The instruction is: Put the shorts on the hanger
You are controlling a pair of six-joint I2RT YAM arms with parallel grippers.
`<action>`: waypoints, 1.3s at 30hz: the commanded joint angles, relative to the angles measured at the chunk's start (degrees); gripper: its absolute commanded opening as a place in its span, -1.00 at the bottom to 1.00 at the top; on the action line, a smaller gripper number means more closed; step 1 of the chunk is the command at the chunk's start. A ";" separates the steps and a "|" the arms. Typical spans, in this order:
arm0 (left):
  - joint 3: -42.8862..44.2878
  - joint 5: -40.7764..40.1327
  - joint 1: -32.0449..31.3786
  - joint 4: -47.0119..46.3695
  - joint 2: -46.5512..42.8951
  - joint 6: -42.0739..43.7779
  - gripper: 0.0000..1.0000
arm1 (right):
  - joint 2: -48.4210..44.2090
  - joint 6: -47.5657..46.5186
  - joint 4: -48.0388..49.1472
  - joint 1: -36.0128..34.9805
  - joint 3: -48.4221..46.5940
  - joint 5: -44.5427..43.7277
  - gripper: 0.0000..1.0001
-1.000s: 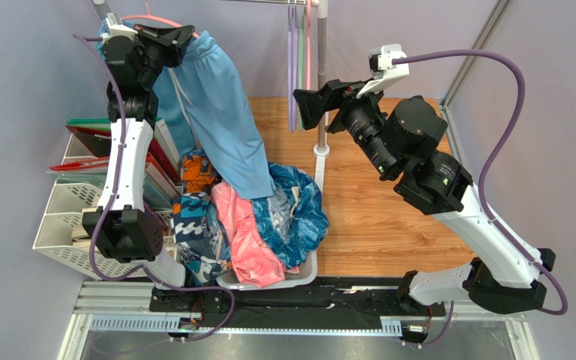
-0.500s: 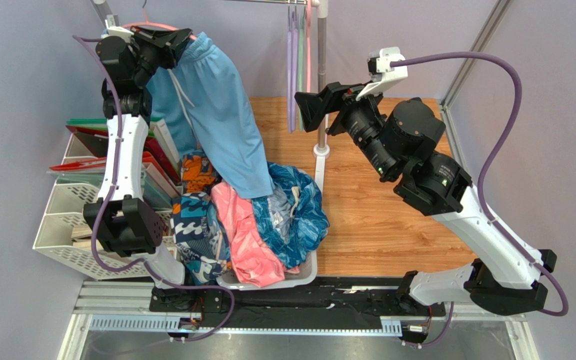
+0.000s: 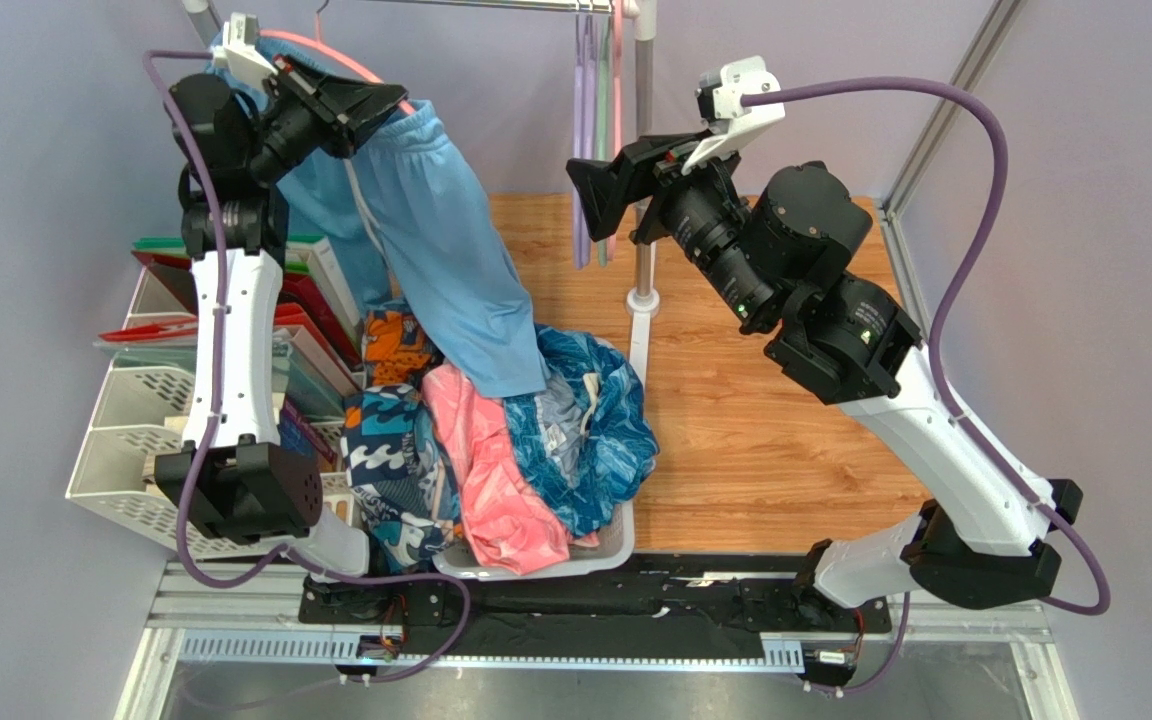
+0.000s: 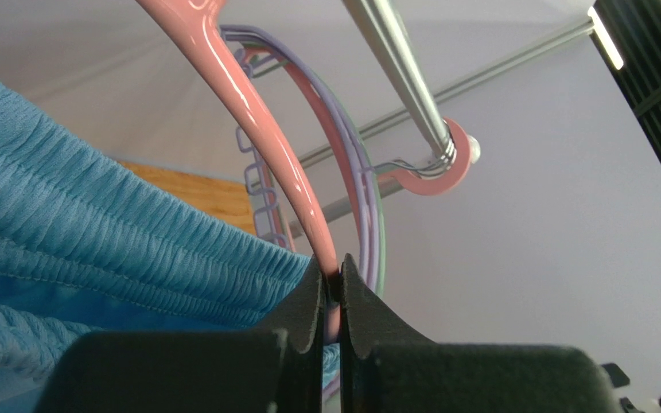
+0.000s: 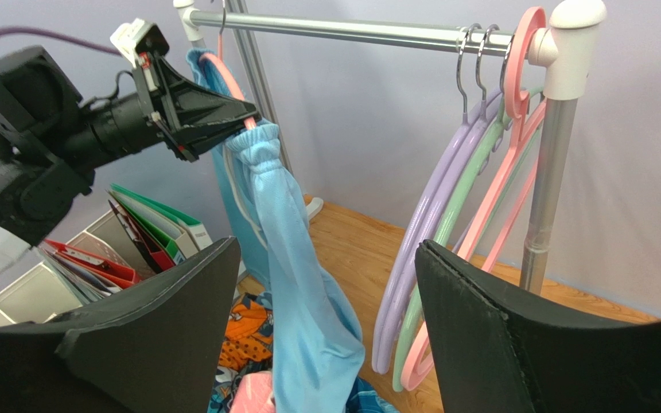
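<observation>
The salmon-pink hanger [image 3: 319, 41] is held high at the far left, and its bar runs down between my left fingers in the left wrist view [image 4: 256, 112]. My left gripper [image 3: 387, 102] [image 4: 331, 280] is shut on it. The sky-blue shorts [image 3: 447, 255] hang from the hanger by their gathered waistband [image 4: 93, 232], and their legs drape down onto the clothes pile. My right gripper [image 3: 605, 188] [image 5: 327, 249] is open and empty, facing the shorts [image 5: 295, 284] from the right and apart from them.
A metal rail [image 5: 351, 33] on a grey pole [image 3: 642, 225] carries purple hangers [image 5: 429, 224], a green one and a pink one [image 5: 489, 215]. A white basket [image 3: 597, 548] holds a teal patterned garment [image 3: 597, 420] and a pink one [image 3: 492, 480]. A file rack [image 3: 132, 435] stands at the left.
My left gripper has drawn the hanger and shorts slightly nearer at the same height. My right arm has barely moved. Both grips are unchanged.
</observation>
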State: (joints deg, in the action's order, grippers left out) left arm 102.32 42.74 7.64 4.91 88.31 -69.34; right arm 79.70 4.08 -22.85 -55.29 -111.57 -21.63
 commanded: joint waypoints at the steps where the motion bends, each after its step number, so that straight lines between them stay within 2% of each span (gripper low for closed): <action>1: 12.97 10.59 -0.43 3.43 3.78 3.35 -1.00 | -0.16 -1.26 1.32 0.27 -2.08 1.41 0.57; 2: 14.03 13.91 -0.43 3.01 4.93 1.68 -1.00 | -0.16 -1.26 1.32 0.44 -1.81 1.41 0.56; 3: 13.00 14.64 -0.52 1.26 5.55 -1.64 -1.00 | -0.42 -1.26 1.32 0.36 -1.11 1.24 0.56; 6: 11.07 15.79 -0.69 -0.15 6.16 -3.94 -1.00 | -1.39 -1.18 1.58 0.62 0.12 0.89 0.55; 9: 8.78 17.37 -0.70 -6.02 7.66 -8.95 -1.00 | -2.00 -0.65 1.67 0.97 0.82 0.97 0.55; 20: 15.71 19.48 -0.87 -9.82 14.17 -9.76 -1.00 | -2.36 0.14 1.85 1.85 3.64 1.76 0.54; 30: 13.60 21.69 -3.15 -12.82 10.48 -10.20 -1.00 | -2.09 1.90 2.20 2.47 4.87 2.47 0.52; 34: 14.48 20.28 -3.16 -14.92 11.79 -14.76 -1.00 | -2.18 2.43 2.11 2.64 5.22 2.29 0.52; 39: 14.74 19.22 -3.60 -14.40 13.64 -15.12 -1.00 | -2.62 2.34 2.11 2.90 5.48 2.20 0.52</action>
State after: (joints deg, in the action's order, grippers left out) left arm 114.02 62.83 4.25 -3.75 102.98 -82.19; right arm 78.72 5.61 -22.90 -52.93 -106.52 -19.53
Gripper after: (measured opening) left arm 0.025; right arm 0.762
